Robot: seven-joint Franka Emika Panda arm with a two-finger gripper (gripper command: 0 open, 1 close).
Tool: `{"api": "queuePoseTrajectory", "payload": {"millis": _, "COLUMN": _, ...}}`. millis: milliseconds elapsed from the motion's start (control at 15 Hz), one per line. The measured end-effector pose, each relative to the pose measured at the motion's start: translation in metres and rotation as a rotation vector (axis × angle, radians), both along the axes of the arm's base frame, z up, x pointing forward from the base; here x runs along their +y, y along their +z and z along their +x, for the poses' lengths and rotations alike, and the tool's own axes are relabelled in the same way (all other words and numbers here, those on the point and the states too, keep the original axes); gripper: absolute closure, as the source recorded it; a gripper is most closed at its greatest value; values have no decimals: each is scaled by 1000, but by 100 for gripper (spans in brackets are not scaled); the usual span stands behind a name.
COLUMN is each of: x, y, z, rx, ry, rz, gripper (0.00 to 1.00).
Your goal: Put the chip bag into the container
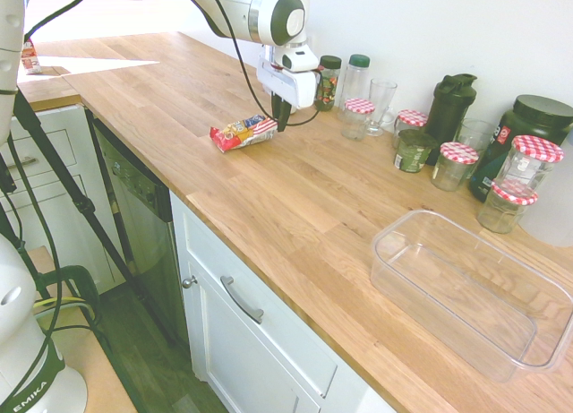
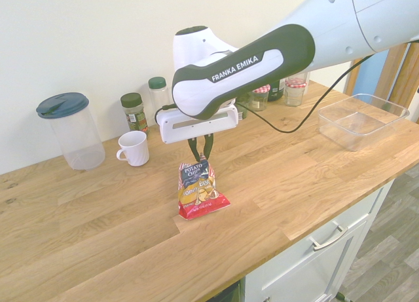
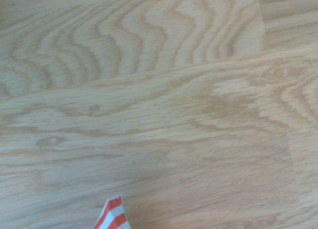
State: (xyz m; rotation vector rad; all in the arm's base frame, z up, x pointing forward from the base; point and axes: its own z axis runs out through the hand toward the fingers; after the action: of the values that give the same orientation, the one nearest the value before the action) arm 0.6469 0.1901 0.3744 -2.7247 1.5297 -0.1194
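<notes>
- Shows a kitchen with a pale wall and a wooden worktop (image 1: 295,216) above white cabinets.
- Finds the chip bag (image 2: 198,189) on the worktop, below the gripper (image 2: 201,159), with its print facing up.
- Sees its long axis running across the worktop: points the striped end at the wall and the broad red end at the front edge.
- Has the gripper coming down from above, at the striped end.
- Cannot tell from these views whether the jaws are clenched on that end or slightly apart.
- Places the container (image 1: 470,296) well apart from the bag, farther along the worktop and near its front edge.
- Counts 5 glass jars with red-checked lids (image 1: 458,162) along the wall side, among a dark shaker (image 1: 450,113), a big dark tub (image 1: 528,135), a small dark-labelled jar (image 1: 414,150) and clear glasses (image 1: 381,104).
- Notes 2 green-lidded jars (image 2: 135,113) behind the bag, plus 1 white mug (image 2: 134,149) and 1 blue-lidded pitcher (image 2: 77,135) to the other side.
- Covers part of the wall-side row with the arm (image 2: 245,69) in the second exterior view.
- Cuts off the bag in the wrist view: gives only a red-and-white striped corner at the bottom border, slightly blurred.
- Makes the container's clear walls hard to trace against the wood.
</notes>
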Motion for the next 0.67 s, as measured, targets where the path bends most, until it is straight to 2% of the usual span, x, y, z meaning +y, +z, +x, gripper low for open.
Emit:
{"api": "queuePoseTrajectory", "payload": {"millis": 400, "x": -1, "y": 0, "z": -1, "rx": -7, "ry": 4, "rz": 2, "gripper": 100}}
{"api": "queuePoseTrajectory", "payload": {"millis": 667, "x": -4, "y": 27, "z": -5, "rx": -48, "ry": 5, "rz": 17, "gripper": 100}}
